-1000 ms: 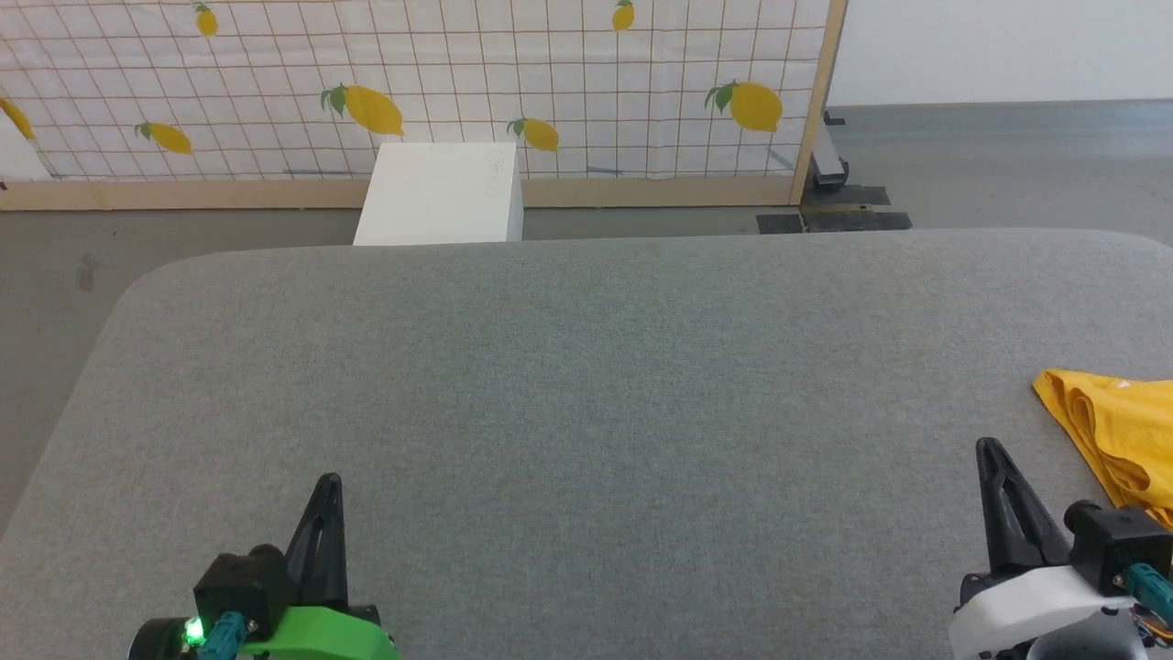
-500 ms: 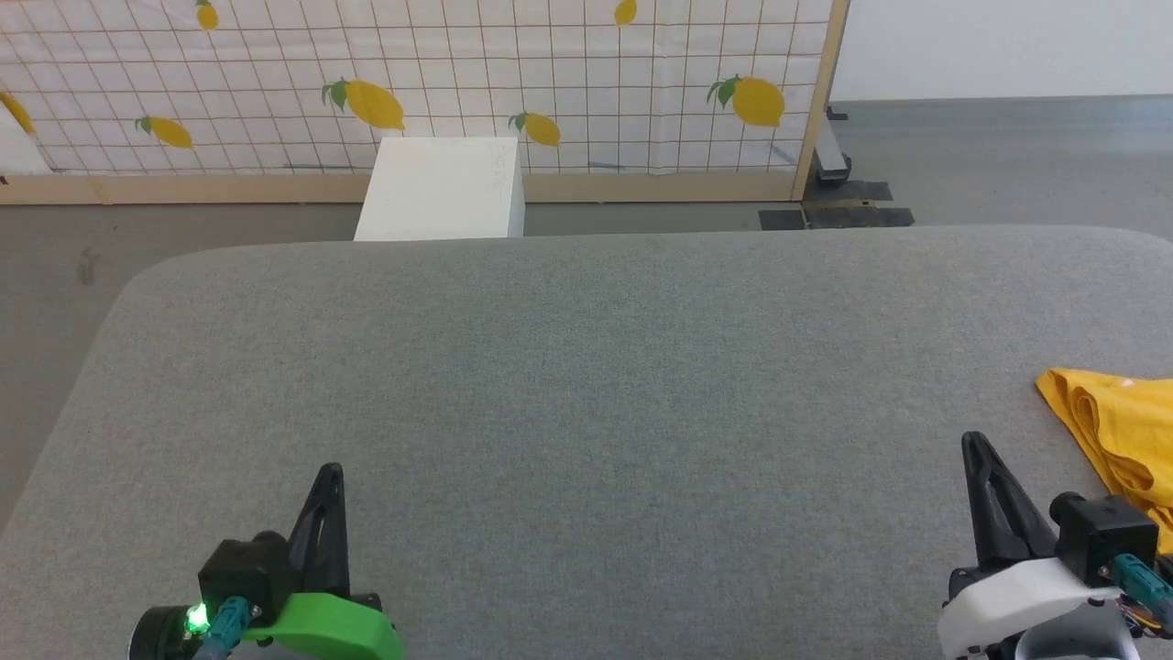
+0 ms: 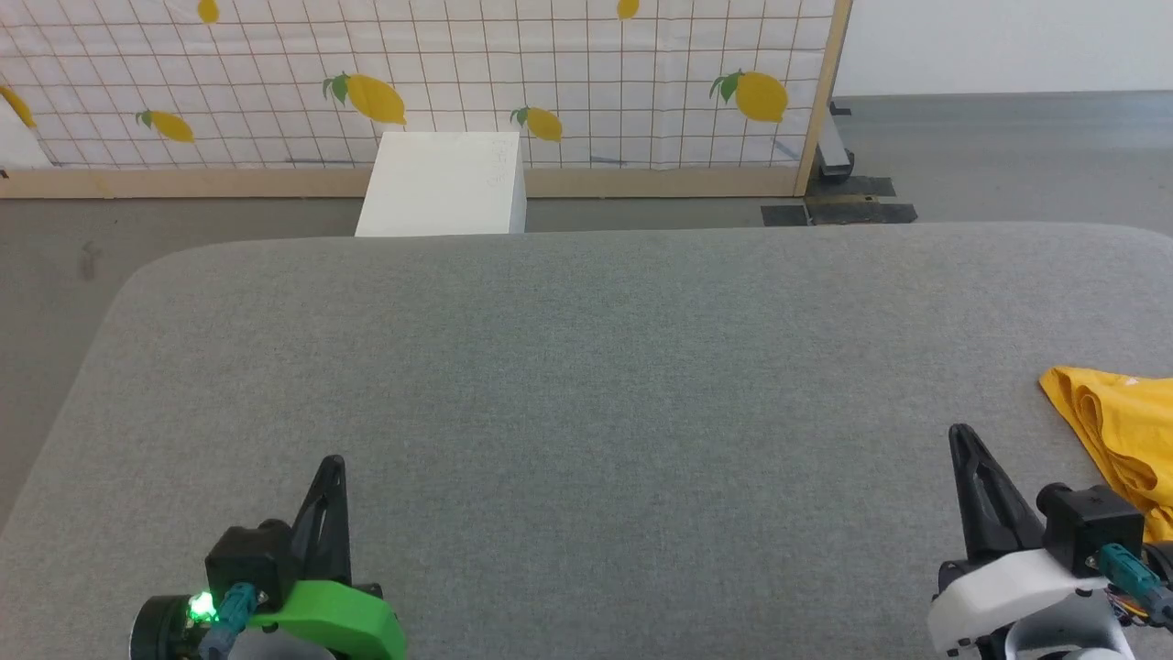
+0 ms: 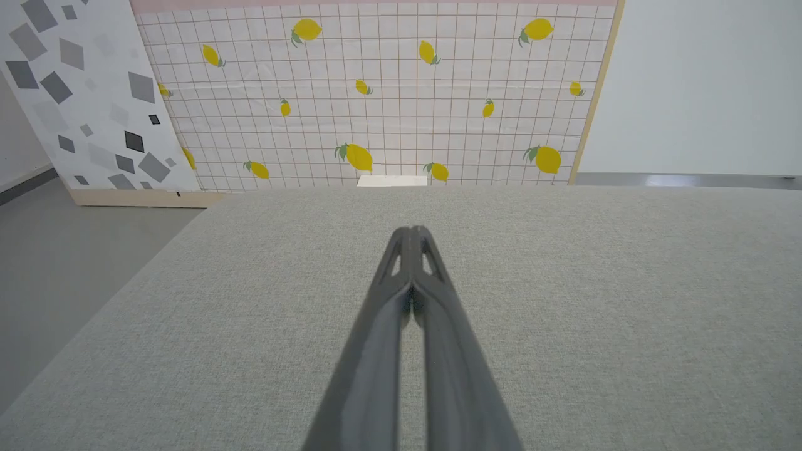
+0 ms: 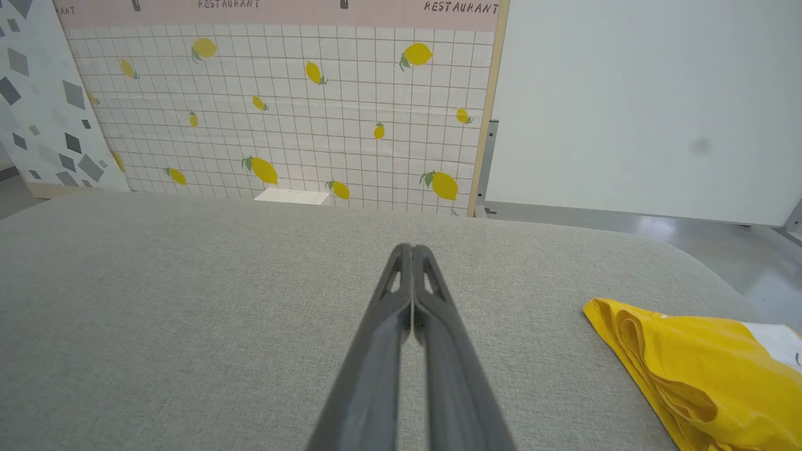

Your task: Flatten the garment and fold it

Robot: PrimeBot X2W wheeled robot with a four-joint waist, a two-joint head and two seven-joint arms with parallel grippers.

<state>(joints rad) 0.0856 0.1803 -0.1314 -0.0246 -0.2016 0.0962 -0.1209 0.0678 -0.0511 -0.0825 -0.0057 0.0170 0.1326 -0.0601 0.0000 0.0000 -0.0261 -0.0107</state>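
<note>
The garment (image 3: pixel 1123 431), a bright yellow shirt, lies bunched at the right edge of the grey table (image 3: pixel 586 367); in the right wrist view the garment (image 5: pixel 695 369) shows a white patch at its far right. My right gripper (image 3: pixel 959 433) is shut and empty, just left of the garment without touching it. My left gripper (image 3: pixel 334 463) is shut and empty at the lower left, far from the cloth. The left wrist view has the left gripper (image 4: pixel 411 230) pressed together over bare table. The right gripper (image 5: pixel 410 248) points past the shirt's left side.
A white box (image 3: pixel 444 188) stands on the floor behind the table's far edge. The lemon-printed grid backdrop (image 3: pixel 412 82) with a wooden frame rises behind it. Grey floor lies to the left and far right of the table.
The head camera has shifted slightly, so the whole picture moved. Both grippers sit a little higher in the picture and stay shut. The garment has not moved on the table.
</note>
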